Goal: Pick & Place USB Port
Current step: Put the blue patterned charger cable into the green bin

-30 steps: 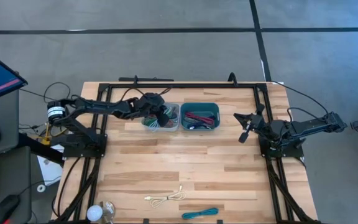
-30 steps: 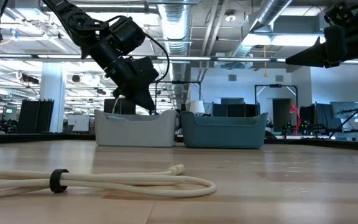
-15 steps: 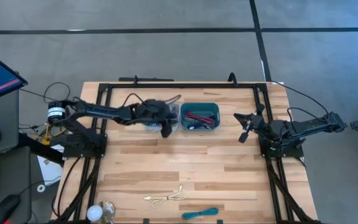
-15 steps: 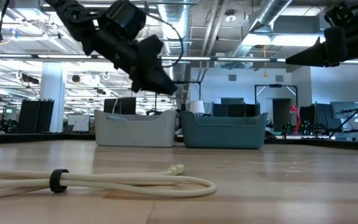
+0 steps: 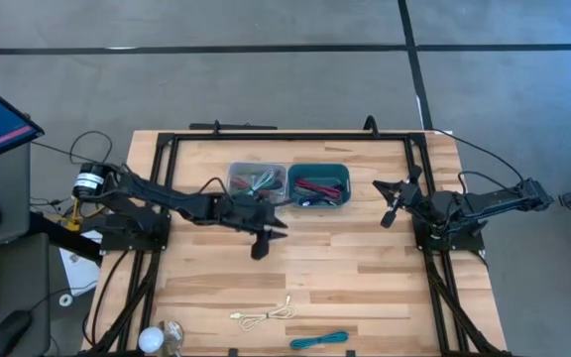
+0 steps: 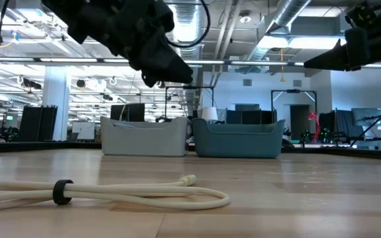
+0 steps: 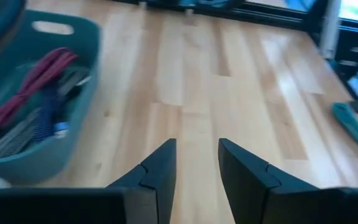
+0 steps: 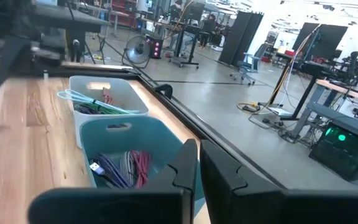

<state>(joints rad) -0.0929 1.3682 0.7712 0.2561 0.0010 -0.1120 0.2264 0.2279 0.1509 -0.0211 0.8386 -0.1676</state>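
Wooden planks of the table carry everything, and the grey bin at its far edge serves as the landmark. A second ago the left gripper was down inside that bin; half a second ago it had lifted above the bin's front rim; now it hangs just in front of the bin, over bare wood, pointing to the right. In the left wrist view its fingers are seen parted, with only table between them and nothing held. From this it is judged that a cable was dropped into the bin and that the arm is being sent out for the next one.

Well in front of the bin, near the table's front edge, the cream USB cable is found lying loose, and the teal cable lies just to the right of it, nearer the edge. Both are untouched, so at least two pick-ups are judged to remain. Which one will be taken next cannot be told.

Touching the bin's right side stands the teal bin, filled with red and dark cables.

Well to the right of both bins, the right gripper is parked above the table, its fingers closed on nothing.
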